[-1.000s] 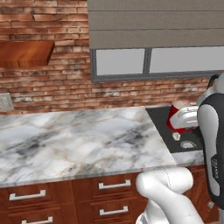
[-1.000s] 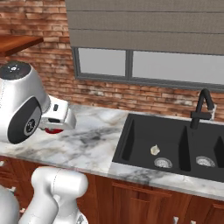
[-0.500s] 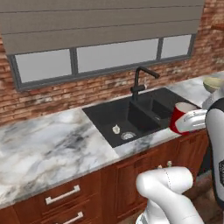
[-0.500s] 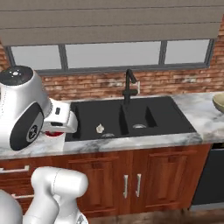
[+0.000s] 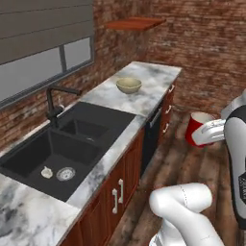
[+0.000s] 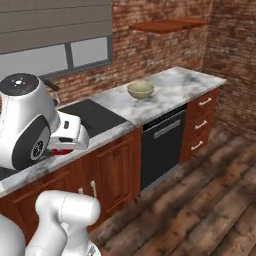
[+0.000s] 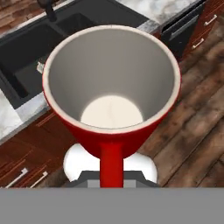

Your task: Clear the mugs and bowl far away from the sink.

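We carry one glossy red mug with a pale inside (image 7: 111, 92) in our hand (image 5: 211, 134), whose fingers are pinched together on the mug's red handle. In the hand view the mug sits upright with its mouth open toward us and nothing inside. In the left base view the mug hangs over the wooden plank floor (image 5: 192, 163), well to the right of the matte black two-basin sink (image 5: 67, 144) and off the marble desk (image 5: 144, 89) altogether.

We judge the step in hand to be carrying this mug to a resting place far from the sink. To do it well, we should keep the mug level and the grip firm on the handle, then bring it over the far stretch of desk beyond the sink, past the black dishwasher front (image 6: 162, 147). The spot should be bare marble near, but not touching, the round olive-tan bowl (image 5: 129, 85). We should lower the mug until its base meets the desk before letting the fingers part, so it does not tip.

Counting: one red mug, one bowl on the desk beyond the sink, one sink with two basins, and one tall black angular faucet (image 5: 55, 101) behind it. We see no second mug here.
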